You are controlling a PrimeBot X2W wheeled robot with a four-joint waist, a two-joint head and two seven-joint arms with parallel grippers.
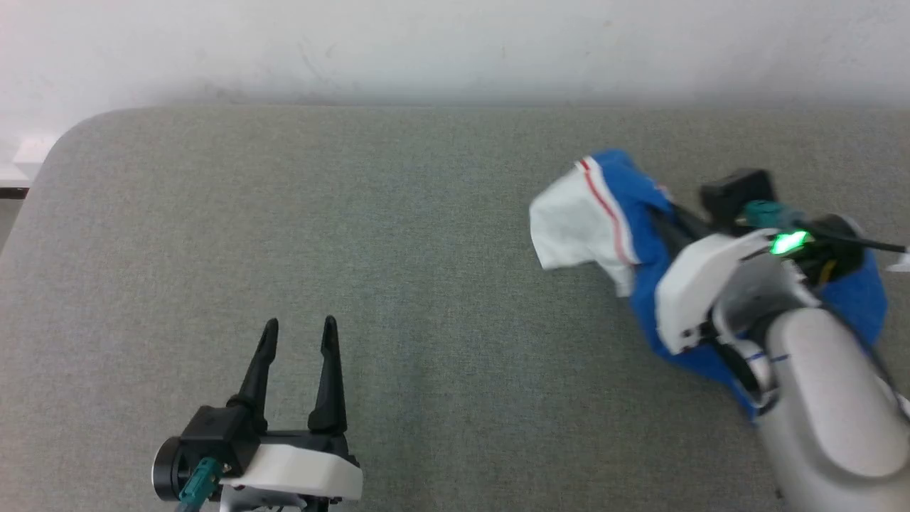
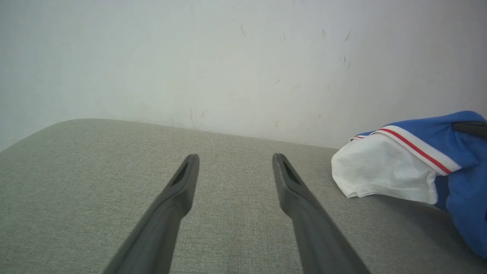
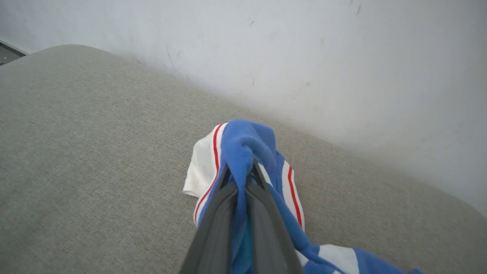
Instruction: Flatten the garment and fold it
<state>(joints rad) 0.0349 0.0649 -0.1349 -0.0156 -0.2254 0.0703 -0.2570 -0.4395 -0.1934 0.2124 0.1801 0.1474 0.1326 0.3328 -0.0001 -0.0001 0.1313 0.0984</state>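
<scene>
Above the right side of the grey cloth-covered worktop (image 1: 355,213), closer to its back edge than its front, the right claw holds up the royal-blue T-shirt (image 1: 643,213) with white sleeves and red-and-white trim. It is bunched into 1 lump. The right claw (image 3: 241,175) is squeezed tight on a fold of blue cloth at the top of the lump. The cloth pokes up between its 2 dark fingers and curls over their tips. A white sleeve hangs off the lump on the side facing the middle of the worktop, and more blue cloth is under the right arm. The left claw (image 1: 300,323) sits near the front edge, left of the middle and well apart from the shirt. Its 2 fingers are spread wide with nothing in them.

The right claw seems to hold only a small pinch, so the fold might slip out if the arm pulls fast. The shirt is crumpled, so a pull may drag the whole lump along and not open it. No claw holds the other side down, so the shirt may stay twisted.
</scene>
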